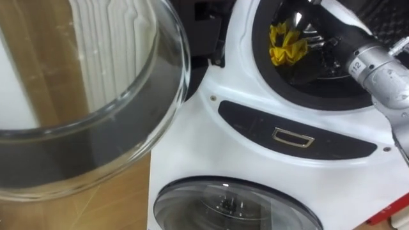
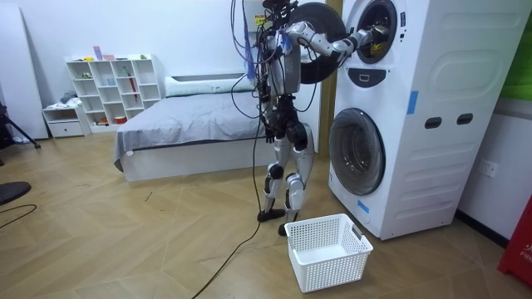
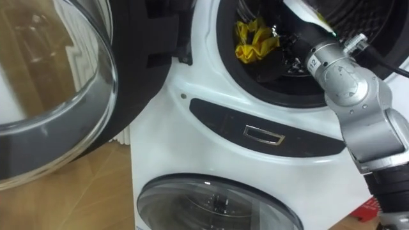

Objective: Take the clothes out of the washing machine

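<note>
Door glass [image 1: 96,96] open; yellow cloth [image 1: 287,45] in upper drum [image 1: 307,87], right hand [image 3: 293,50] beside, fingers unclear

a home: a bedroom with a laundry corner. in the room view a bed [image 2: 179,124] with a grey cover lies at middle left. a white cube shelf [image 2: 112,87] holding small things stands at the upper left, with a low white cabinet [image 2: 65,123] beside it. the wooden floor [image 2: 125,241] is laid in herringbone. at the right stands a white stacked washing machine [image 2: 432,116] with two round doors, one above the other. a white laundry basket [image 2: 332,270] sits on the floor at lower centre, just before it.
</note>
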Robot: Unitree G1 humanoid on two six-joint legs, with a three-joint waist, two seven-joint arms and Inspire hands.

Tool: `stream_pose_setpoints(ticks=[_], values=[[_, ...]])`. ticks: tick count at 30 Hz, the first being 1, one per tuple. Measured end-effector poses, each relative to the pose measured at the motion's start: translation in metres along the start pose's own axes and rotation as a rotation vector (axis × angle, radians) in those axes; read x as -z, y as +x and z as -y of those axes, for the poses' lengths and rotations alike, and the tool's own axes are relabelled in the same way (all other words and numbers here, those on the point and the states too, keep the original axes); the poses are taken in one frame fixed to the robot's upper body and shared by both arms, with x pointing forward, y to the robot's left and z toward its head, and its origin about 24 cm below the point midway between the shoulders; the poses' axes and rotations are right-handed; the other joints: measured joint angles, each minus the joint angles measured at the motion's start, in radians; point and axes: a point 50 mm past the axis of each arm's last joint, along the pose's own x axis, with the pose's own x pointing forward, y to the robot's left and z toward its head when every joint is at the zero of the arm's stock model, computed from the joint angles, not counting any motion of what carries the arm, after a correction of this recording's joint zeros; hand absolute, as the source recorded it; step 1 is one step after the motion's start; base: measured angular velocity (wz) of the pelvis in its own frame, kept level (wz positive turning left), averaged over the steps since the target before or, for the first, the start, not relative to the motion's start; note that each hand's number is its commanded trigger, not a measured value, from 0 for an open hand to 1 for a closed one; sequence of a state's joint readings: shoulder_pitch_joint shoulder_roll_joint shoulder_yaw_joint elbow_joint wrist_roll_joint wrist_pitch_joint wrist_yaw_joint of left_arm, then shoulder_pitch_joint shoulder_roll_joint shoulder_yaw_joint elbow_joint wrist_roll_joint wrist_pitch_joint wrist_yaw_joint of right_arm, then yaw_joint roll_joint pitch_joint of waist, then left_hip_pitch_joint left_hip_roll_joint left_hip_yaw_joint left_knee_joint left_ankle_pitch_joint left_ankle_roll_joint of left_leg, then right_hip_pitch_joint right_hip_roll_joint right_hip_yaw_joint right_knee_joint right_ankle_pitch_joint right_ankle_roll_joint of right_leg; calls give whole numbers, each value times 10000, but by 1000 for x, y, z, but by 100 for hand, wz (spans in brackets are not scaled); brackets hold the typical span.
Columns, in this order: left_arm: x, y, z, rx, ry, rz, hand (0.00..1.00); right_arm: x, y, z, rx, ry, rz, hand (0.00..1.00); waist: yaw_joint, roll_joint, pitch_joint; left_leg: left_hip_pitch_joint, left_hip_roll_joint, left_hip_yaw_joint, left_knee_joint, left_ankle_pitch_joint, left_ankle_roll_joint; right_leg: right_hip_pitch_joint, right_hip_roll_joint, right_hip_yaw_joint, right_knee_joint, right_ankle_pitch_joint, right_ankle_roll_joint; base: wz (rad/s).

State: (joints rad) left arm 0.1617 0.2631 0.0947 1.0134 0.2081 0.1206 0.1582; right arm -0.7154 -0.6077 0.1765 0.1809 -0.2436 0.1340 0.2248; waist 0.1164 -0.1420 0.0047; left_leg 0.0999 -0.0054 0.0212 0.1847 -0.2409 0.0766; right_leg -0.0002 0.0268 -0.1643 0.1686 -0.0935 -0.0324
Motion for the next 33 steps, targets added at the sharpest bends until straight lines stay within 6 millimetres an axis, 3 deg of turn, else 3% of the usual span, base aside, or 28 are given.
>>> stream_pose_setpoints(ticks=[19,33], values=[[-11,2,-5,-13,-19,390,0,-4,0,-3,-590,853,115,100,70,-99,-72,252,91,54,-121,0,-5,243,107,-16,-187,11,-18,-1],[-13,2,-8,-94,-11,506,0,-3,-2,-2,-985,1185,180,100,43,-267,-7,312,95,55,-184,-8,-21,280,114,-31,-184,10,-18,-1]])
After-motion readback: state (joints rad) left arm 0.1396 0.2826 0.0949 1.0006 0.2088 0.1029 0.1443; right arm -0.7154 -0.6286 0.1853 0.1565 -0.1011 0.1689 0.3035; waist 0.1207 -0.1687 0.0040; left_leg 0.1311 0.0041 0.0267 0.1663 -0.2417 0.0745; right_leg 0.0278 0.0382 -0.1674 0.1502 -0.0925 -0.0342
